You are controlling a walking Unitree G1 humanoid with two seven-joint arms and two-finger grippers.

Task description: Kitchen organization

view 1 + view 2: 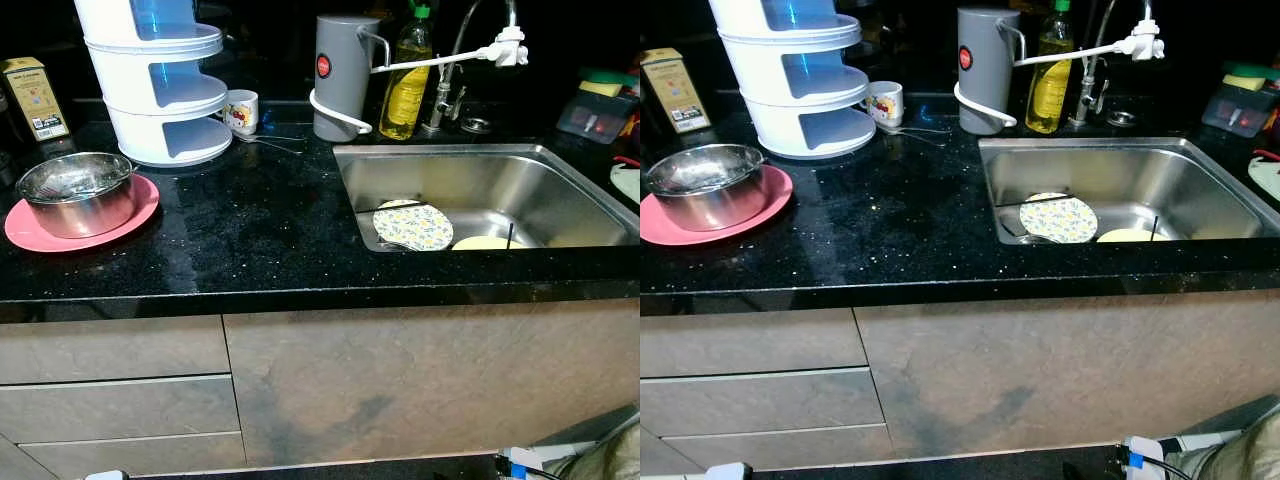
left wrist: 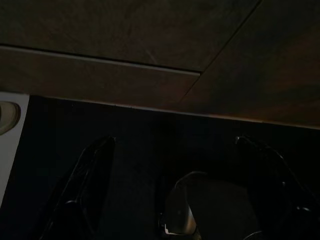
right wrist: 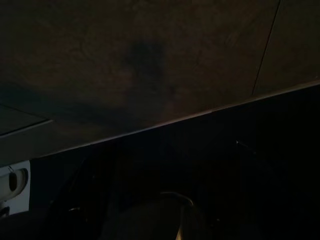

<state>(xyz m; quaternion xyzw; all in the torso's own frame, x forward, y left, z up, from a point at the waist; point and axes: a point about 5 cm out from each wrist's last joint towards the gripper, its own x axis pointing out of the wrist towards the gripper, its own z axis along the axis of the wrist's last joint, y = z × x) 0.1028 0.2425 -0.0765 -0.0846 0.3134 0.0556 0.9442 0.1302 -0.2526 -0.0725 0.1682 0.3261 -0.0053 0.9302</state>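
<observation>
Left eye view: black speckled worktop (image 1: 260,220) with a steel sink (image 1: 560,180) set into it, which I use as landmark. Both arms hang idle by the cabinet fronts. In the left wrist view the left tool (image 2: 175,200) has its two fingers spread apart, holding nothing. The right wrist view is too dark; I cannot tell whether the right tool is open or closed.

Risks, as judgement:
- The floral plate (image 1: 413,224) leans tilted inside the sink, against the near wall, with a pale yellow plate (image 1: 487,243) beside it. A grasp on a tilted rim could slip and drop it onto the steel.
- A utensil handle stands up by the yellow plate; a reaching finger could catch it.
- Behind the sink, the grey jug (image 1: 340,75), dish soap bottle (image 1: 407,80) and tap (image 1: 455,70) stand close together; an elbow swing could topple the bottle.
- The worktop looks wet near the sink, so set-down items may slide.

Task things: floral plate is round, thin, white with yellow-blue print. Well left of the sink, a steel bowl (image 1: 78,192) sits on a pink plate (image 1: 30,232) near the worktop edge; behind it a white tiered rack (image 1: 160,80), with a mug (image 1: 241,110) just beside.
</observation>
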